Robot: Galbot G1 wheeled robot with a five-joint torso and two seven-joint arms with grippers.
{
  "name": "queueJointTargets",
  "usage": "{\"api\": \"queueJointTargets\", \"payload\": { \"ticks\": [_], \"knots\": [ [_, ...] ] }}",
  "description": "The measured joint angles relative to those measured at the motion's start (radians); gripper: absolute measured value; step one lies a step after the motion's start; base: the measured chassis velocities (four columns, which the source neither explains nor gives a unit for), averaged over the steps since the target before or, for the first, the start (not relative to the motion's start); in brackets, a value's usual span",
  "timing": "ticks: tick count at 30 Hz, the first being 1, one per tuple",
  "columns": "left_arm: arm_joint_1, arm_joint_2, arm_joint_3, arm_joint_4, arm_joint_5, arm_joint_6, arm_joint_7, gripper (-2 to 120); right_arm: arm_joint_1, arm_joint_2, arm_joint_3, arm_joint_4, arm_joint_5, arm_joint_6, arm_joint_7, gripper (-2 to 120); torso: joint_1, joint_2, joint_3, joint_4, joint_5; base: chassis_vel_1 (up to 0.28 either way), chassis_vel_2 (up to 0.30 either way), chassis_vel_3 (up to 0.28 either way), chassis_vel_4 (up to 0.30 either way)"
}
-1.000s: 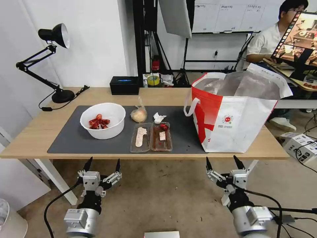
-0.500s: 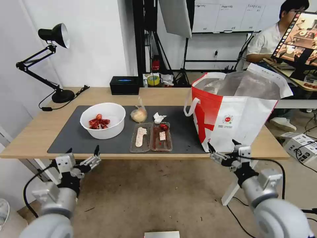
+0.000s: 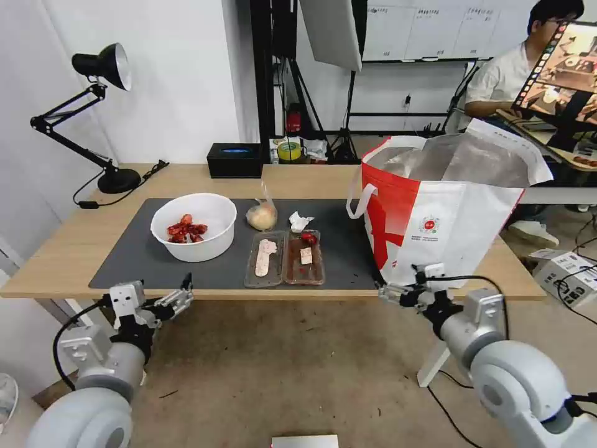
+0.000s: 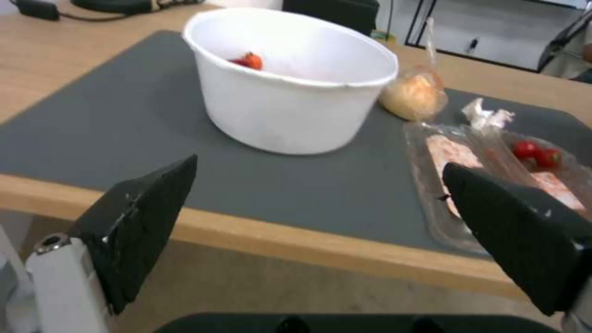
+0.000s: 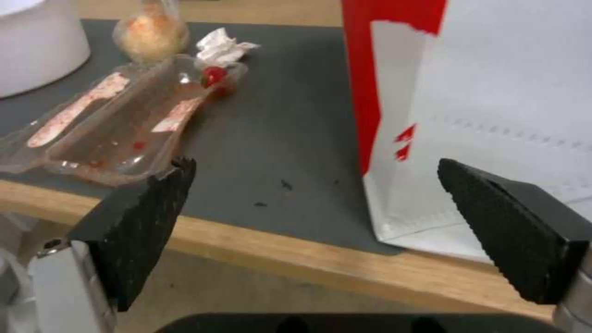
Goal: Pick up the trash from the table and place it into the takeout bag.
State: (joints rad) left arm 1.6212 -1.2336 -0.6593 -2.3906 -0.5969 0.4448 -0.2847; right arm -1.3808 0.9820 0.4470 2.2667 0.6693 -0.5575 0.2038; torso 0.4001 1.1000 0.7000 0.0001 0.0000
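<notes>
On the dark grey mat (image 3: 124, 261) of the table (image 3: 74, 242) stand a white bowl (image 3: 194, 227) with red scraps, a knotted clear bag (image 3: 262, 216), a crumpled tissue (image 3: 300, 221) and a clear hinged tray (image 3: 285, 257). The white-and-red takeout bag (image 3: 448, 211) stands open at the right end. My left gripper (image 3: 158, 294) hangs open just in front of the table edge, facing the bowl (image 4: 290, 92) and tray (image 4: 493, 185). My right gripper (image 3: 404, 283) is open at the edge by the bag's lower corner (image 5: 493, 92), with the tray (image 5: 117, 125) to one side.
A black desk lamp (image 3: 102, 112) stands at the far left of the table. A black rectangular box (image 3: 235, 160) sits at the back edge, with a tape roll (image 3: 289, 151) to its right. Bare floor lies below the table's front edge.
Both grippers have moved forward to the table's front edge. The left one moved left, the right one toward the bag's corner. The trash has not moved.
</notes>
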Motion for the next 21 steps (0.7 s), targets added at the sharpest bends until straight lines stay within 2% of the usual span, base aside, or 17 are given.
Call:
{"api": "queueJointTargets", "payload": {
  "ticks": [3,5,6,7,8,10,11,14,15,17,18,21],
  "knots": [
    [0.003,-0.001,0.018,-0.003,-0.016,-0.009,-0.003,100,-0.006,0.015,-0.009,0.000,-0.013,0.006,-0.004,100,0.000,0.000,0.000,-0.0001,0.0000,0.000,0.000,0.000,0.000],
    [0.002,-0.001,0.049,-0.010,-0.081,-0.039,-0.029,100,-0.009,0.023,-0.014,0.000,-0.020,0.020,-0.009,100,0.000,0.000,0.000,-0.0001,0.0001,0.000,0.000,0.000,0.000],
    [0.002,-0.001,0.049,-0.010,-0.081,-0.039,-0.029,100,-0.009,0.023,-0.014,0.000,-0.020,0.020,-0.009,100,0.000,0.000,0.000,-0.0001,0.0001,0.000,0.000,0.000,0.000],
    [-0.001,-0.003,0.066,-0.016,-0.131,-0.055,-0.045,100,-0.010,0.027,-0.015,0.001,-0.021,0.028,-0.011,100,0.000,0.000,0.000,-0.0001,0.0000,0.000,0.000,0.000,0.000],
    [-0.001,-0.003,0.066,-0.016,-0.131,-0.055,-0.045,100,-0.010,0.027,-0.015,0.001,-0.021,0.028,-0.011,100,0.000,0.000,0.000,-0.0001,0.0000,0.000,0.000,0.000,0.000],
    [-0.013,-0.016,0.124,-0.033,-0.311,-0.114,-0.105,100,-0.013,0.031,-0.015,0.004,-0.023,0.053,-0.020,100,0.000,0.000,0.000,-0.0001,0.0000,0.000,0.000,0.000,0.000],
    [-0.013,-0.016,0.124,-0.033,-0.311,-0.114,-0.105,100,-0.013,0.031,-0.015,0.004,-0.023,0.053,-0.020,100,0.000,0.000,0.000,-0.0001,0.0000,0.000,0.000,0.000,0.000],
    [-0.024,-0.046,0.205,-0.057,-0.558,-0.220,-0.174,100,-0.013,0.032,-0.014,0.005,-0.024,0.071,-0.025,100,0.000,0.000,0.000,-0.0002,0.0001,0.000,0.000,0.000,0.000],
    [-0.024,-0.046,0.205,-0.057,-0.558,-0.220,-0.174,100,-0.013,0.032,-0.014,0.005,-0.024,0.071,-0.025,100,0.000,0.000,0.000,-0.0002,0.0001,0.000,0.000,0.000,0.000],
    [-0.029,-0.074,0.243,-0.076,-0.709,-0.286,-0.211,100,-0.013,0.034,-0.015,0.005,-0.025,0.077,-0.025,100,0.000,0.000,0.000,-0.0001,0.0002,0.000,0.000,0.000,0.000],
    [-0.029,-0.074,0.243,-0.076,-0.709,-0.286,-0.211,100,-0.013,0.034,-0.015,0.005,-0.025,0.077,-0.025,100,0.000,0.000,0.000,-0.0001,0.0002,0.000,0.000,0.000,0.000],
    [-0.035,-0.103,0.268,-0.079,-0.820,-0.350,-0.231,100,-0.018,0.038,-0.015,0.008,-0.028,0.085,-0.027,100,0.000,0.000,0.000,-0.0002,0.0002,0.000,0.000,0.000,0.000]
  ]
}}
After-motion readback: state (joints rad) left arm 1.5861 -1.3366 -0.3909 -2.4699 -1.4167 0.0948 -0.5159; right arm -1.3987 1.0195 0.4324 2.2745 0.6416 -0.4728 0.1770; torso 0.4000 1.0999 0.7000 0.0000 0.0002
